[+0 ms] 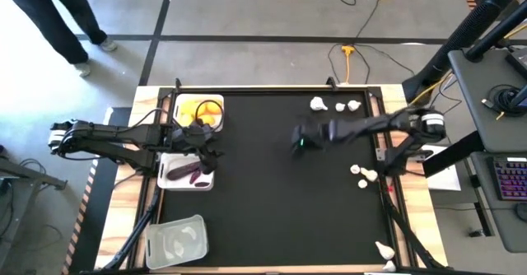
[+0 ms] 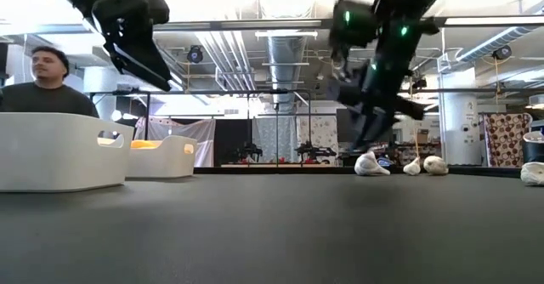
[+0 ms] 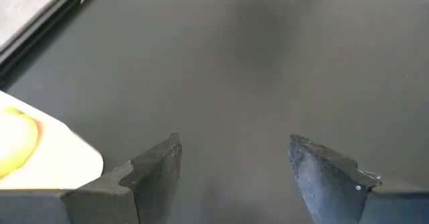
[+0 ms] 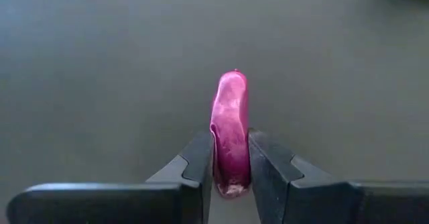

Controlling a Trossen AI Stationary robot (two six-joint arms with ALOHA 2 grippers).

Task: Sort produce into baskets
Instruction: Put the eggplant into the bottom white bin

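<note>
Near mid-bench, the right claw (image 4: 230, 177) is clamped on a purple sweet-potato piece (image 4: 230, 127): glossy magenta-purple, elongated, slightly curved, rounded tip sticking out past the fingers, held above the black mat. Left claw (image 3: 234, 170) w/ fingers apart, nothing between them, hovering by the two white baskets on the bench's left side. Far white basket (image 1: 179, 110) holds yellow-orange round fruits (image 1: 195, 110); middle white basket (image 1: 167, 179) holds dark purple pieces (image 1: 188, 174). Clear basket (image 1: 156, 250) at the near left corner is empty. White garlic-like bulbs (image 1: 318, 104) lie loose on the mat's right side, far and near.
</note>
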